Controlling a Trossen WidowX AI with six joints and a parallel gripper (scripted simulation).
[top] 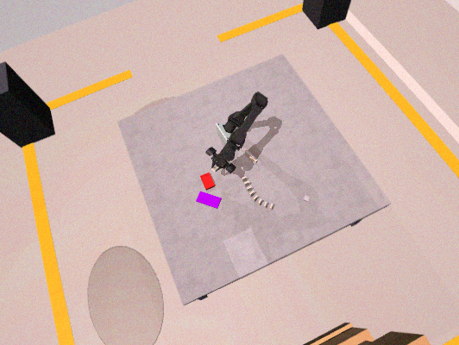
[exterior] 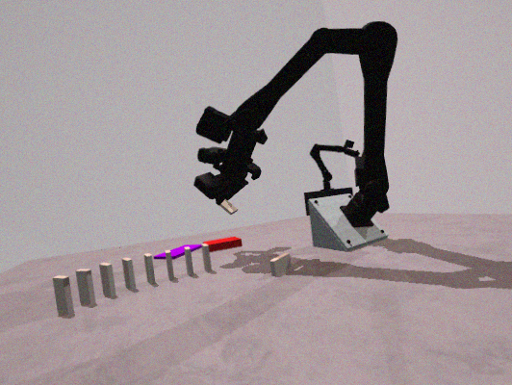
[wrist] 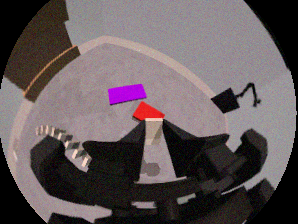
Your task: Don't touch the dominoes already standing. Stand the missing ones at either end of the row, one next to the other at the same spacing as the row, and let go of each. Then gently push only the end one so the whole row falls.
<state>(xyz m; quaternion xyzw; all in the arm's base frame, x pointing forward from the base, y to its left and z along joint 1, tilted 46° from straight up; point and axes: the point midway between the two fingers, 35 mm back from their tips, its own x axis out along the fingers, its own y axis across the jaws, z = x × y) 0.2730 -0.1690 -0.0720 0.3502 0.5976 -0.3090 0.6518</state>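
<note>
Several cream dominoes stand upright in a curved row; its end nearest the arm is a domino [top: 244,178] [exterior: 207,258], and its far end is another domino [top: 272,206] [exterior: 63,295]. My gripper [exterior: 224,201] [wrist: 153,121] is shut on a cream domino [top: 215,169] [exterior: 229,207] [wrist: 153,132]. It holds this domino tilted, well above the table, off the row's near end on the side of the red block. A loose domino [top: 253,159] [exterior: 279,266] lies on its side between the row and the arm's base, apart from the row. The fingers are hard to make out in the top view.
A red block [top: 207,181] [exterior: 222,243] [wrist: 148,110] lies beyond the gripper, with a flat purple block [top: 209,199] [exterior: 178,251] [wrist: 127,94] beside it. A small white square [top: 306,198] lies right of the row. The arm's base [exterior: 332,223] stands behind the loose domino.
</note>
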